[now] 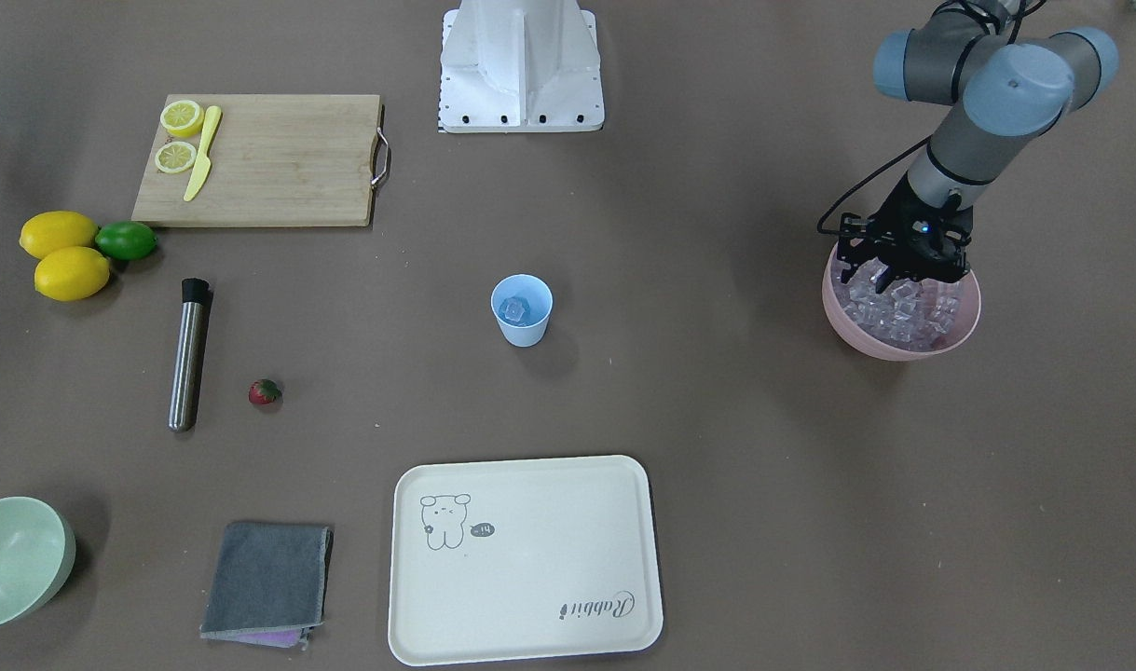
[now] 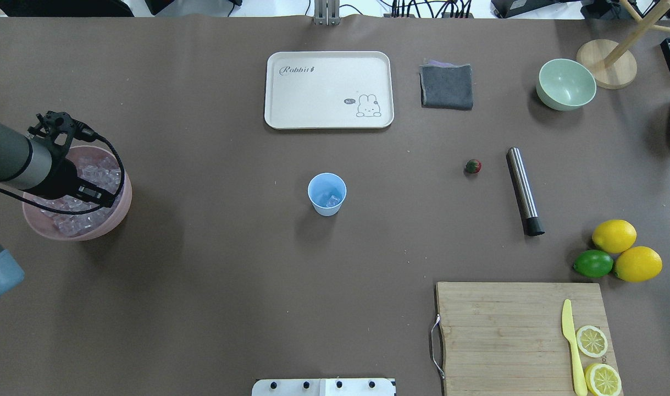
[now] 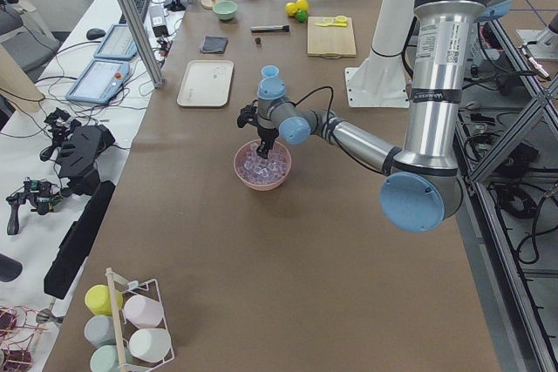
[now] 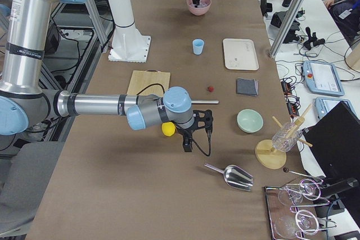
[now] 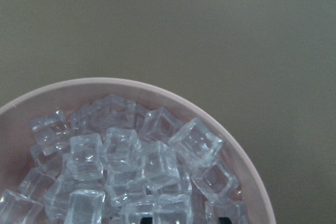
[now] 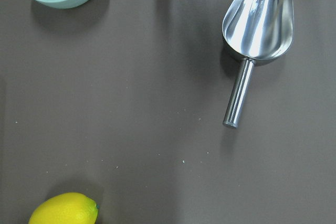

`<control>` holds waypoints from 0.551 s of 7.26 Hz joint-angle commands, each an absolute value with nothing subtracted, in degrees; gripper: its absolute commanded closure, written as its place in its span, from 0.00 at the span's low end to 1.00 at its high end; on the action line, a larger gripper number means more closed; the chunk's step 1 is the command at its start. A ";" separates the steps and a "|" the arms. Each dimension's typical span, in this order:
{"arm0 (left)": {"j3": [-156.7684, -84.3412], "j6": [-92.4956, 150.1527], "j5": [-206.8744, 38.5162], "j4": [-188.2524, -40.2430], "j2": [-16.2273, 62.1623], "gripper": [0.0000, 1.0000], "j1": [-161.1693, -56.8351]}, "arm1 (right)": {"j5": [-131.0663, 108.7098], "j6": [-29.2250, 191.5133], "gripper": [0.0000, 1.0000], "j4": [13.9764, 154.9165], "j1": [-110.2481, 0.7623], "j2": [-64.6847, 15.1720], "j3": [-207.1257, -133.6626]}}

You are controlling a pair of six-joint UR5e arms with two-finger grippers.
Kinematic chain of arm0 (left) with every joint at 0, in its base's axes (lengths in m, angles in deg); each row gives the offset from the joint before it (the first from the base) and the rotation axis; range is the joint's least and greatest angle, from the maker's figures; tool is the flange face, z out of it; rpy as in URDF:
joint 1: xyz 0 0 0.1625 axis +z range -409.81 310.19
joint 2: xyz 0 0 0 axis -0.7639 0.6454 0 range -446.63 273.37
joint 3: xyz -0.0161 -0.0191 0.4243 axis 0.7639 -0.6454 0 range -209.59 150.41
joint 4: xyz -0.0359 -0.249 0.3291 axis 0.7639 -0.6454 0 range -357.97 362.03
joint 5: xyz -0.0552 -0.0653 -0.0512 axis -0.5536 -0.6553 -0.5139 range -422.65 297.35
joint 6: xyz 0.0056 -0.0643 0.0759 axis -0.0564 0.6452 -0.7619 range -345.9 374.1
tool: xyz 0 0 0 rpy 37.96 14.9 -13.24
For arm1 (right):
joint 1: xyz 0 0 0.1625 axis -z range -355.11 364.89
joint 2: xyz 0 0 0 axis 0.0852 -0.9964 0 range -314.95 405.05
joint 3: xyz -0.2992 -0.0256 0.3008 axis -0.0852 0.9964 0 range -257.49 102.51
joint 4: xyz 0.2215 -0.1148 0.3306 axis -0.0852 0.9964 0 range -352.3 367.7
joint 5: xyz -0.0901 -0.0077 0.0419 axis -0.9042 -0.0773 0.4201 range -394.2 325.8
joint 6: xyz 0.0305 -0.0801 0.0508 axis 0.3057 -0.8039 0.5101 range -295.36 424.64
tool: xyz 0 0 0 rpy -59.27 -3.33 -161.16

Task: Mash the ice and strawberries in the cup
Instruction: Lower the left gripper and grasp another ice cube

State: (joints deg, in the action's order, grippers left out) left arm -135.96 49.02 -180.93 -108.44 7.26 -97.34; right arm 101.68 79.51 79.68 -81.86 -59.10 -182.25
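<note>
Left gripper [image 1: 906,275] is down in the pink bowl [image 1: 866,343] of ice [image 5: 121,150], jaws apparently apart. Blue cup [image 2: 315,201] mid-table, ice inside. Tray [image 2: 313,104] reads "Rabbit", bunny says "hi". Strawberry [image 2: 473,166] lies on the table further right. Right gripper [image 4: 188,139]: wide open.
</note>
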 commanded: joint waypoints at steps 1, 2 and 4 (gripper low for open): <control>-135.67 48.99 -180.95 -108.36 7.33 0.49 -97.71 | 101.68 79.58 0.00 79.68 -81.86 -59.10 -182.25; -134.63 48.03 -180.95 -108.71 7.68 0.49 -97.71 | 101.42 79.50 0.00 79.68 -81.86 -59.10 -182.25; -134.35 46.71 -180.95 -108.62 8.03 0.50 -97.79 | 101.33 79.50 0.00 79.68 -81.95 -59.10 -182.25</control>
State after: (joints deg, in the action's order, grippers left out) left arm -134.58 47.27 -180.95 -108.61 7.83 -97.75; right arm 101.39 79.51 79.68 -81.87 -59.10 -182.25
